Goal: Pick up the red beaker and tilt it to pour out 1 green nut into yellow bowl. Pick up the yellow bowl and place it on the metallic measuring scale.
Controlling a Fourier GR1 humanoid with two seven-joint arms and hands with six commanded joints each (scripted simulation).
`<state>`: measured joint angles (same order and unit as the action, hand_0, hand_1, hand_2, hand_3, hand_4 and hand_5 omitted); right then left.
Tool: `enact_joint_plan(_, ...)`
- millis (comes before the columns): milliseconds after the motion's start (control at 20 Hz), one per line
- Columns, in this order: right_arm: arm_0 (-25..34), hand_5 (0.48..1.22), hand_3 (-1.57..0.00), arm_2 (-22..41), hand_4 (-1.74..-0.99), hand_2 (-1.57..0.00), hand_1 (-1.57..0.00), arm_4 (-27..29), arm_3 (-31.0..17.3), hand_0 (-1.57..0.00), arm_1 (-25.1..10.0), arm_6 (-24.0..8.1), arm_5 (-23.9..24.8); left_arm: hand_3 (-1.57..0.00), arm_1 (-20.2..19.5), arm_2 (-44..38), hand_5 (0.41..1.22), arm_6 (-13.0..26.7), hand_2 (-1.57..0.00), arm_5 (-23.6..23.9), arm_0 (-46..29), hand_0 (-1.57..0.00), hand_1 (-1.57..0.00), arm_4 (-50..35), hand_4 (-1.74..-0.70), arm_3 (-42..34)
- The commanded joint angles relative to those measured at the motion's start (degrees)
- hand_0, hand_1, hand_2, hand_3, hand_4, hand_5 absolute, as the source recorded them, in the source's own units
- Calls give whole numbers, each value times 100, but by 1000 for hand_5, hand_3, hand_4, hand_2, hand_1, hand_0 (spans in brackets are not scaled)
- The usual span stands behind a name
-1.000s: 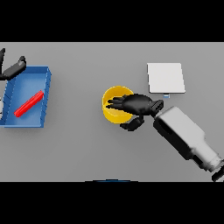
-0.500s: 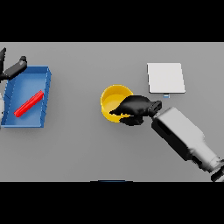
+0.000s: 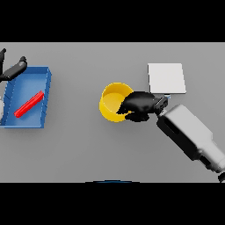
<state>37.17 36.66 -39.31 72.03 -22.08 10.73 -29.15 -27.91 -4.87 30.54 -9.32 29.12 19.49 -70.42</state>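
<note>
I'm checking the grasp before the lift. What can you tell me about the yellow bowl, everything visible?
The yellow bowl is round, glossy and plain yellow, sitting upright on the grey table near its middle, left of the metallic measuring scale and apart from it. Its inside shows no visible contents. The right robot hand covers its right rim, fingers curled over the edge. Nothing else touches it.

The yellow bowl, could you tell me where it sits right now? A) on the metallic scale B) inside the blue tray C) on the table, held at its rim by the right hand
C: the yellow bowl rests on the grey table left of the scale, with the right hand curled over its right rim.
</note>
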Motion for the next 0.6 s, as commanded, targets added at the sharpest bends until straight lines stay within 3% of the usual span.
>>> enact_joint_plan(0,20,1213,-1357,-58,-1714,-1517,-1518,40,51,-1528,-71,-55,-34,1,4,11,727,-6,1,-14,-9,1,1,-3,-784,-17)
enact_joint_plan(150,192,1217,-1325,-167,-1721,-1543,-1544,156,323,-1549,-276,-235,-226,1,0,9,733,-36,1,26,6,1,1,24,-788,15)
enact_joint_plan(350,353,1218,-1353,-224,-1724,-1559,-1551,259,258,-1562,-211,-599,-357,1,-44,-57,737,-98,1,21,-9,1,1,-40,-800,-67)
enact_joint_plan(500,403,1219,-1269,-378,-1723,-1565,-1561,326,274,-1566,-453,-553,-336,1,-67,-59,747,-68,1,-7,56,1,1,-26,-795,32)
enact_joint_plan(550,419,1220,-1279,-407,-1723,-1566,-1535,283,271,-1471,-534,-622,-250,1,-108,-92,748,-113,1,-46,30,1,1,-65,-794,15)
